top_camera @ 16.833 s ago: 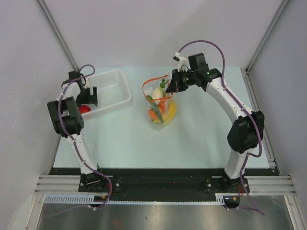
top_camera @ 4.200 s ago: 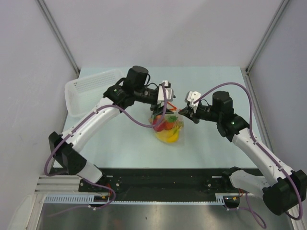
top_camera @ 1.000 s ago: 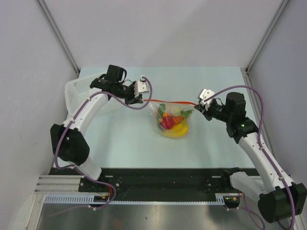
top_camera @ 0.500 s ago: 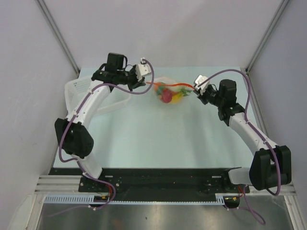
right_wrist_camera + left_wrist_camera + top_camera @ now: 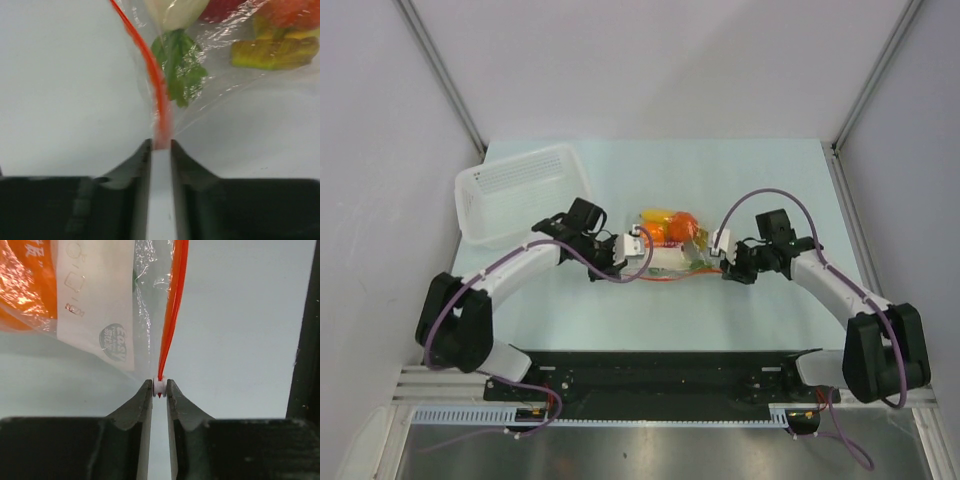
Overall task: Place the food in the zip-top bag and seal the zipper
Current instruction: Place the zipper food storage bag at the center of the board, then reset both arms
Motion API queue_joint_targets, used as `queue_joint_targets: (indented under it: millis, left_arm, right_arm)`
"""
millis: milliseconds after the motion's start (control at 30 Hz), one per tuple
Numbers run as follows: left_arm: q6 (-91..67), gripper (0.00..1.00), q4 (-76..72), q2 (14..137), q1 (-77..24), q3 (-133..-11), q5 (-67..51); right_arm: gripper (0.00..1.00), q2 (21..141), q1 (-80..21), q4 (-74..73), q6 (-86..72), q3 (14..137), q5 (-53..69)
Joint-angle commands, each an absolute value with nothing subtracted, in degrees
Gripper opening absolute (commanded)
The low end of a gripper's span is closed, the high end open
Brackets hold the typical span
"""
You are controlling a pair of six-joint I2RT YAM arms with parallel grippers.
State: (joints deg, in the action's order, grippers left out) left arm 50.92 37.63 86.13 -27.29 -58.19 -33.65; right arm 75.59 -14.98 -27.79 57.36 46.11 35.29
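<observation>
Currently the left gripper [image 5: 159, 388] has its jaws narrow, pinching one end of the zipper [image 5: 171, 315] right at the tips; the strip runs straight ahead from them. The right gripper [image 5: 161, 146] is narrow too, with the other zipper end at its mouth, but the grip is unclear. The zip-top bag [image 5: 665, 258] lies flat on the table [image 5: 770, 180] between both grippers, with an orange [image 5: 680, 226], banana [image 5: 274, 52] and radish [image 5: 175, 10] inside.

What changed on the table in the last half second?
The bag moved from the far side and now lies flat, nearer the arms. Both arms swung in with it; the left gripper pinches one end of the zipper, the right gripper sits at the other end. The food stayed inside, the tray stayed put.
</observation>
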Motion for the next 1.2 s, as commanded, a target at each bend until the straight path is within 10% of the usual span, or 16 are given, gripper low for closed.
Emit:
queue_joint_targets:
  millis: [0, 33, 233, 467, 800, 1167]
  left_arm:
    - [49.40, 0.25, 34.89, 79.28, -29.09, -55.99, -35.86]
    - [49.39, 0.37, 36.20, 79.02, -29.27, -56.16, -35.95]
    - [46.24, 0.99, 41.57, 74.89, -29.27, -61.25, -37.44]
    - [30.52, 1.00, 41.83, 79.17, -23.48, -77.66, -39.89]
    - [5.04, 1.00, 49.66, 104.57, -4.87, -117.57, -40.68]
    - [1.84, 1.00, 42.03, 102.84, 6.68, -105.16, -30.42]
  right_arm:
    - [0.43, 69.18, -15.03, -37.78, 65.21, 45.53, 37.00]
    - [0.60, 68.21, -15.03, -38.84, 65.56, 45.44, 36.83]
    - [0.81, 60.14, -11.87, -37.27, 59.87, 45.70, 35.95]
    - [0.99, 56.25, -9.32, -22.89, 38.87, 50.27, 33.05]
    - [1.00, 70.64, -7.04, -15.39, 13.20, 68.02, 24.43]
    - [0.99, 82.26, 5.26, -16.43, 1.94, 71.19, 29.79]
